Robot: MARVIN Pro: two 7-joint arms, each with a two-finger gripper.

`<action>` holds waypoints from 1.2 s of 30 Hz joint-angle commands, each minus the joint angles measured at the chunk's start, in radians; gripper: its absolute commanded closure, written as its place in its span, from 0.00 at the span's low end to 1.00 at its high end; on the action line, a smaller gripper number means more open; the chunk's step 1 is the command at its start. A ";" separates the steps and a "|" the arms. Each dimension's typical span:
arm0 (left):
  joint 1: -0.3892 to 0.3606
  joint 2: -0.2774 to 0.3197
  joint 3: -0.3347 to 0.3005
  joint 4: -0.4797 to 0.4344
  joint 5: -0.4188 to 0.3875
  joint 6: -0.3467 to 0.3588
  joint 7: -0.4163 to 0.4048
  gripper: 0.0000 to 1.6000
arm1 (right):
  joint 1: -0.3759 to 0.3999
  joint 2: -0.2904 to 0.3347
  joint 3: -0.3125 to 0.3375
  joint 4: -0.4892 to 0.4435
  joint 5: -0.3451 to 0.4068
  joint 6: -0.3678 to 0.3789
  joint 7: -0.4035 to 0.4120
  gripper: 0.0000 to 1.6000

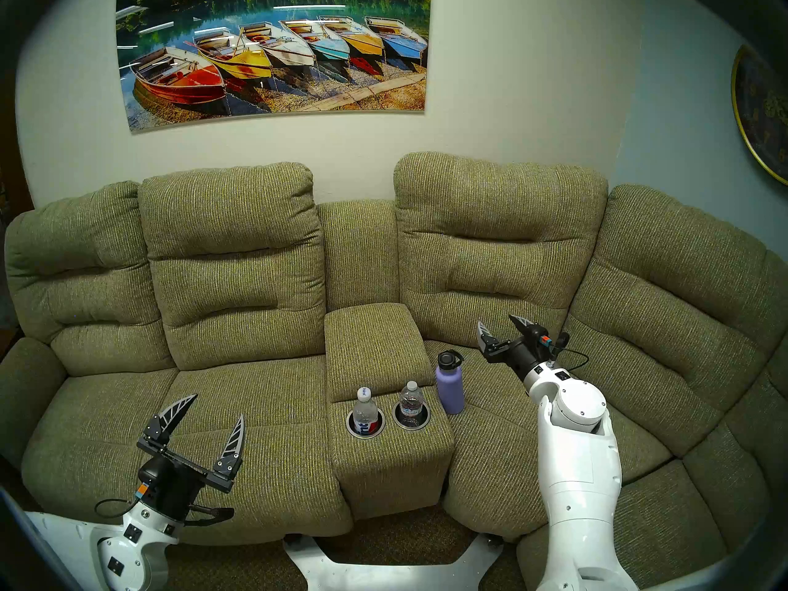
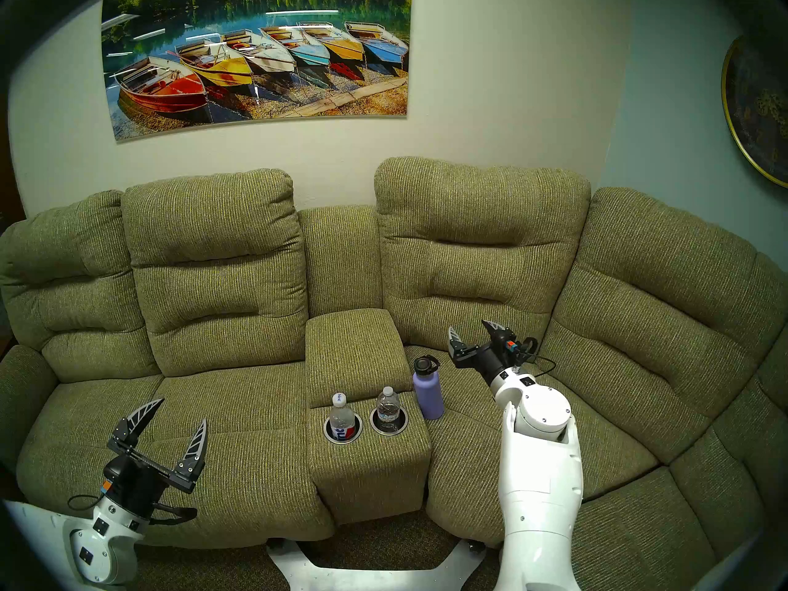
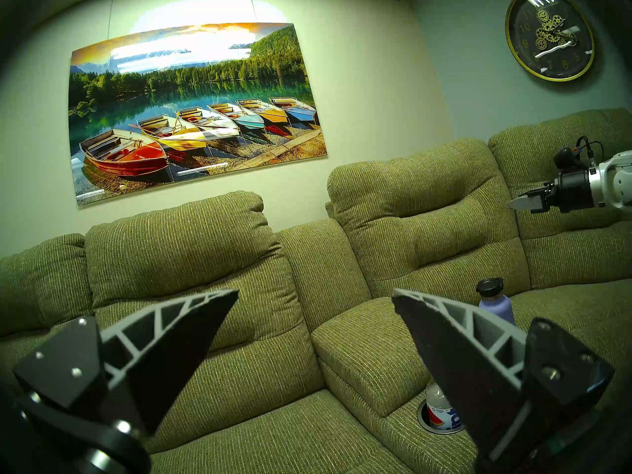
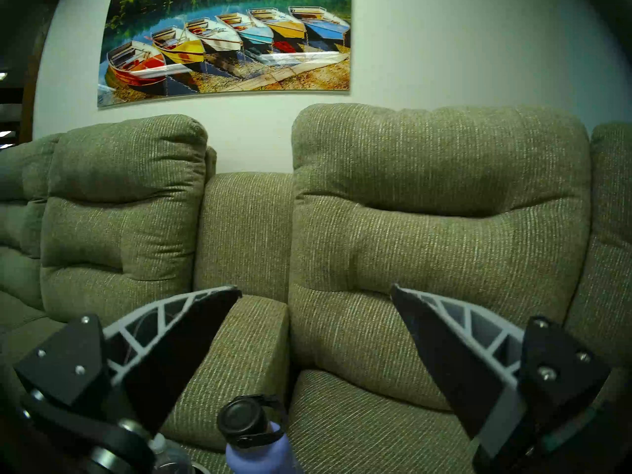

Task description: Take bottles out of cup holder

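On the sofa's centre console, cup holder (image 1: 388, 419) with two bottles (image 1: 366, 413) upright, one per well, lavender flask (image 1: 450, 383) just right of it, left claw (image 1: 211, 411) released, well left, right claw (image 1: 501, 323) released, beyond the flask.

Bottle bases (image 1: 366, 426) hidden inside cup holder wells (image 1: 352, 431); label text unreadable.

Two bottles (image 1: 366, 411) (image 1: 411, 400) stood side by side in the cup holder (image 1: 415, 426) at the console's (image 1: 375, 347) front; a flask (image 1: 449, 383) stood on the seat just right of it.
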 commanded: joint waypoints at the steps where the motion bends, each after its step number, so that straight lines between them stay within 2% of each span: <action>1: -0.002 0.000 -0.004 -0.002 -0.002 0.000 0.005 0.00 | -0.007 0.005 -0.081 0.005 -0.002 0.000 -0.028 0.00; 3: -0.002 0.000 -0.004 -0.002 -0.002 0.000 0.005 0.00 | -0.008 0.005 -0.088 0.013 -0.005 -0.004 -0.029 0.00; 7: -0.002 0.000 -0.005 -0.002 -0.002 0.000 0.004 0.00 | -0.023 0.014 -0.168 0.038 -0.050 -0.007 -0.173 0.00; 9: -0.002 0.000 -0.005 -0.002 -0.002 0.000 0.004 0.00 | -0.012 0.010 -0.159 0.060 -0.045 -0.005 -0.151 0.00; 10: -0.002 0.000 -0.005 -0.002 -0.002 0.000 0.004 0.00 | -0.016 0.012 -0.180 0.067 -0.044 -0.008 -0.192 0.00; 12: -0.002 0.000 -0.005 -0.002 -0.002 0.000 0.004 0.00 | -0.011 0.012 -0.194 0.092 -0.060 -0.008 -0.207 0.00; 16: -0.001 0.000 -0.005 -0.002 -0.002 0.000 0.004 0.00 | -0.006 0.012 -0.210 0.155 -0.044 -0.023 -0.282 0.00; 19: -0.001 0.000 -0.005 -0.002 -0.002 0.000 0.005 0.00 | -0.008 0.014 -0.227 0.164 -0.038 -0.026 -0.331 0.00; 24: -0.001 0.000 -0.005 -0.002 -0.002 0.000 0.004 0.00 | -0.013 0.016 -0.234 0.153 -0.018 -0.023 -0.321 0.00; 31: -0.001 0.000 -0.005 -0.002 -0.002 0.000 0.004 0.00 | -0.060 0.032 -0.275 0.081 0.049 0.010 -0.287 0.00; 36: -0.001 0.000 -0.005 -0.002 -0.002 0.000 0.004 0.00 | -0.078 0.033 -0.260 0.034 0.084 0.013 -0.295 0.00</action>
